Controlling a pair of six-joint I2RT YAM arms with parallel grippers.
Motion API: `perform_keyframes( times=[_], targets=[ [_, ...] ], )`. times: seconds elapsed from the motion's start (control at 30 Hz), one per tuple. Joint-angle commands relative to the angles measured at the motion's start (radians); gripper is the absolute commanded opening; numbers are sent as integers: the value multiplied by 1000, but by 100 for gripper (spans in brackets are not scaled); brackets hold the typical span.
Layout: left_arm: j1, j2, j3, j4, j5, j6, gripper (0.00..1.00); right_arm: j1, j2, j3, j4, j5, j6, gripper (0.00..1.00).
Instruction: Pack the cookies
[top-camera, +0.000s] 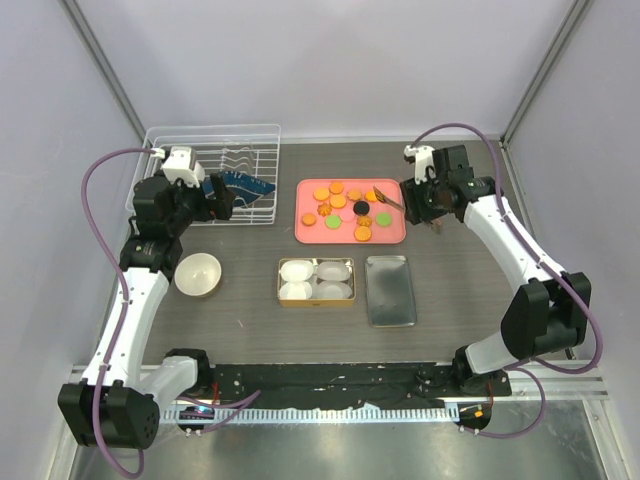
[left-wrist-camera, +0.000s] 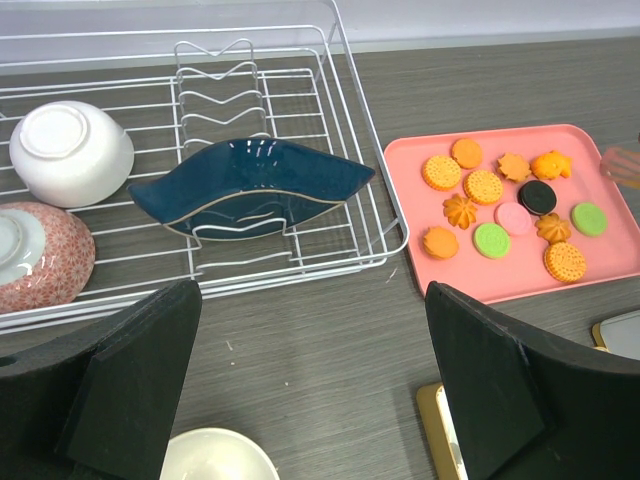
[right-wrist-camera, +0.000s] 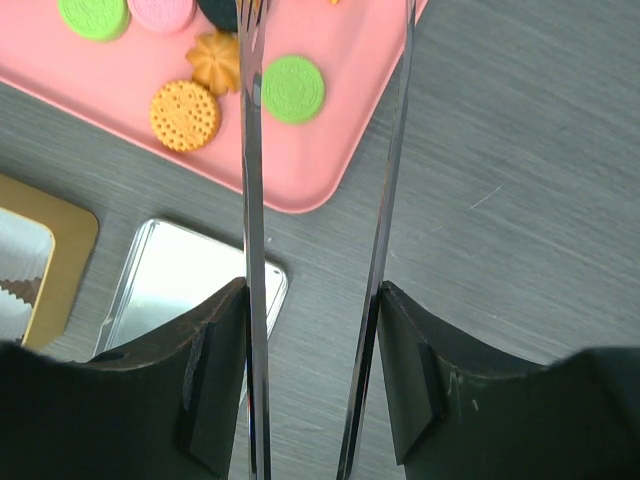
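Note:
The cookies (top-camera: 345, 205) lie on a pink tray (top-camera: 392, 236): several orange ones, a few green, one black, one pink. My right gripper (top-camera: 425, 205) hovers at the tray's right edge, part open around metal tongs (top-camera: 388, 197) whose tips reach over the cookies. In the right wrist view the two tong blades (right-wrist-camera: 250, 200) run between my gripper (right-wrist-camera: 312, 300) fingers toward a green cookie (right-wrist-camera: 293, 88) and an orange one (right-wrist-camera: 185, 115). My left gripper (top-camera: 215, 200) is open and holds nothing, by the dish rack. From the left wrist the gripper (left-wrist-camera: 312, 300) frames bare table, the cookies (left-wrist-camera: 500, 205) to the right.
A gold tin (top-camera: 316, 302) with white paper cups stands in front of the tray, its silver lid (top-camera: 390, 290) beside it. A cream bowl (top-camera: 198, 274) sits left of the tin. A white wire dish rack (top-camera: 215, 135) at the back left holds a dark blue dish (left-wrist-camera: 250, 185) and two bowls.

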Motion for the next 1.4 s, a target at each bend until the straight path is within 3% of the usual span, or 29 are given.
perform_keyframes(
  times=[0.0, 0.5, 1.37],
  targets=[
    [5, -7, -5, 46, 16, 7, 100, 24, -30, -26, 26, 31, -16, 56],
    [7, -4, -9, 46, 17, 10, 100, 55, -79, -150, 35, 33, -17, 57],
    [5, -6, -14, 52, 5, 13, 100, 56, -22, -182, 87, 44, -19, 56]
  ],
)
